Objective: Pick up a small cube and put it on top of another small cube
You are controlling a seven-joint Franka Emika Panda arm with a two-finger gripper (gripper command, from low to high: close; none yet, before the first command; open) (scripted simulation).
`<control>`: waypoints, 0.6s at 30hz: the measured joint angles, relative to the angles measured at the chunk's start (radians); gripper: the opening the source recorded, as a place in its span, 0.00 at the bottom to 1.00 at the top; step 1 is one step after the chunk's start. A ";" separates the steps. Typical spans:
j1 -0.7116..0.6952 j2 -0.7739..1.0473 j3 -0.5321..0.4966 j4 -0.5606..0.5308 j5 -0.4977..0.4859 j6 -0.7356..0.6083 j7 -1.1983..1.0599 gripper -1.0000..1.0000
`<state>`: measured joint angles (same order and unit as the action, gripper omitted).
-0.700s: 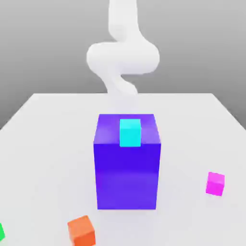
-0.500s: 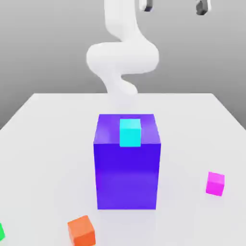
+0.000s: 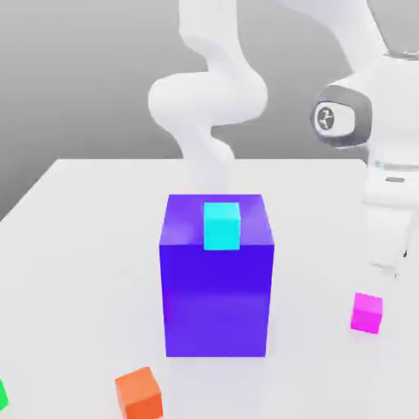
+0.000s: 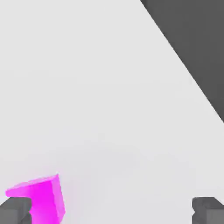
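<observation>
The small magenta-pink cube (image 3: pixel 367 313) rests on the white table at the exterior view's right, in front of the arm. My gripper (image 3: pixel 388 263) hangs just above and slightly behind it, not touching. In the hand view the gripper (image 4: pixel 111 212) is open, its two dark fingertips (image 4: pixel 15 211) set far apart. The magenta cube (image 4: pixel 39 200) lies close to one fingertip, off the middle of the gap. A cyan cube (image 3: pixel 222 225) sits on top of the big blue-purple block (image 3: pixel 217 295).
An orange cube (image 3: pixel 138 393) lies on the table (image 3: pixel 82 245) near the front, left of the block. A green object (image 3: pixel 2 395) peeks in at the exterior view's left edge. The tall block stands mid-table, left of my hand. The table's edge (image 4: pixel 183 65) runs close by.
The arm has swung down from the top of the exterior view to the right side, and the hand now hangs low over the magenta cube. The cubes have not moved.
</observation>
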<state>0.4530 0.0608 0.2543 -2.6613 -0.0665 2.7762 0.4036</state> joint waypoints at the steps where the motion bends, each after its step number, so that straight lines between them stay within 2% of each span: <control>1: 0.013 0.037 0.003 -0.013 -0.021 0.020 -0.002 0.50; 7: 0.116 0.256 -0.116 0.013 -0.165 0.182 0.089 0.50; 8: 0.133 0.282 -0.135 0.019 -0.177 0.203 0.099 0.00; 15: 0.133 0.284 -0.136 0.019 -0.180 0.203 0.102 0.00; 18: 0.098 0.197 -0.087 0.000 -0.118 0.136 0.054 0.00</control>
<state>0.5507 0.2576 0.1678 -2.6617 -0.1843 2.9121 0.4575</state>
